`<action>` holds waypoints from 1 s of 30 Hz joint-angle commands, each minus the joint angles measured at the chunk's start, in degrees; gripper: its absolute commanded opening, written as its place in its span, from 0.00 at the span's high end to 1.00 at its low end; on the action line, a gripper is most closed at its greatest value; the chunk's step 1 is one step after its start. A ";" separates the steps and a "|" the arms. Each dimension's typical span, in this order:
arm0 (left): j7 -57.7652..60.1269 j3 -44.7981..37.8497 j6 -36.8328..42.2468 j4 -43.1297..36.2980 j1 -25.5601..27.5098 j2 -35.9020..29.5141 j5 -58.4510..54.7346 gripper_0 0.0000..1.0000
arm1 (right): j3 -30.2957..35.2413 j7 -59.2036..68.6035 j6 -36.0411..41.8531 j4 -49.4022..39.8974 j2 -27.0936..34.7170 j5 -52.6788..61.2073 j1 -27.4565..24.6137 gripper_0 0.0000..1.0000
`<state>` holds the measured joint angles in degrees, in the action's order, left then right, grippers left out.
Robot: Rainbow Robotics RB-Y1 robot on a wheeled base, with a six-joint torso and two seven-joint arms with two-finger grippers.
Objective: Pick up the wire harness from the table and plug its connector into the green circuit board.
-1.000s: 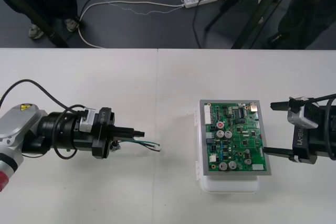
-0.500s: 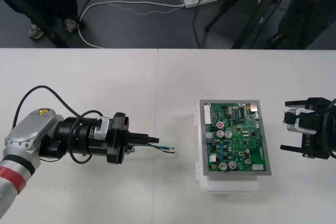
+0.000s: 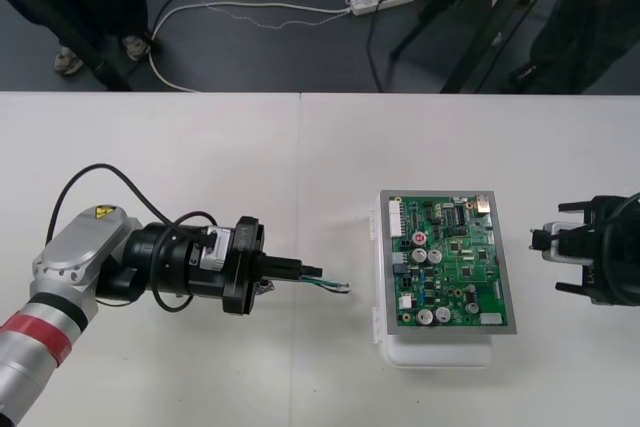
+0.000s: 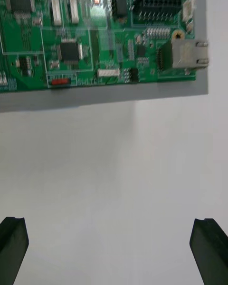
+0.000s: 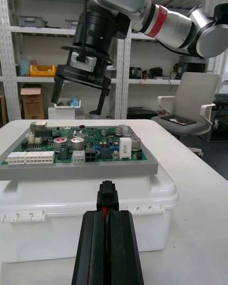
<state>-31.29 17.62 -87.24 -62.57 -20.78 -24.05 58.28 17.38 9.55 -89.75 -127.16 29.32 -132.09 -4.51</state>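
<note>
The green circuit board (image 3: pixel 447 262) sits on its white base (image 3: pixel 435 352) at the right of the table. My left gripper (image 3: pixel 318 273) is left of the board, pointing at it and shut on the wire harness (image 3: pixel 335 285), whose thin wires stick out toward the board. In the left wrist view the fingers (image 5: pixel 107 247) are pressed together with the small black plug (image 5: pixel 107 198) at their tips, a short way from the base (image 5: pixel 85 213) and below the board (image 5: pixel 80 147). My right gripper (image 3: pixel 550 247) hangs open just off the board's right edge; its fingers (image 4: pixel 12 247) stand far apart.
The right gripper (image 5: pixel 78 92) appears beyond the board in the left wrist view. The right wrist view looks down on the board's edge (image 4: pixel 95 33) and bare table. Bare table lies between the left gripper and the base. Dark floor with cables runs past the far edge.
My left gripper has moved right toward the board with the harness in it. The right gripper has drawn back to the right, off the board's edge.
</note>
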 commanded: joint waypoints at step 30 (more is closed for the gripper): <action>-3.78 6.72 13.50 -0.36 -3.56 7.17 0.08 1.00 | -9.91 -1.20 -0.25 3.94 -2.17 -11.88 3.98 0.00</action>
<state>-31.32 22.62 -76.90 -62.50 -22.12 -18.74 58.67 9.40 9.55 -89.75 -122.93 27.82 -142.89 -2.62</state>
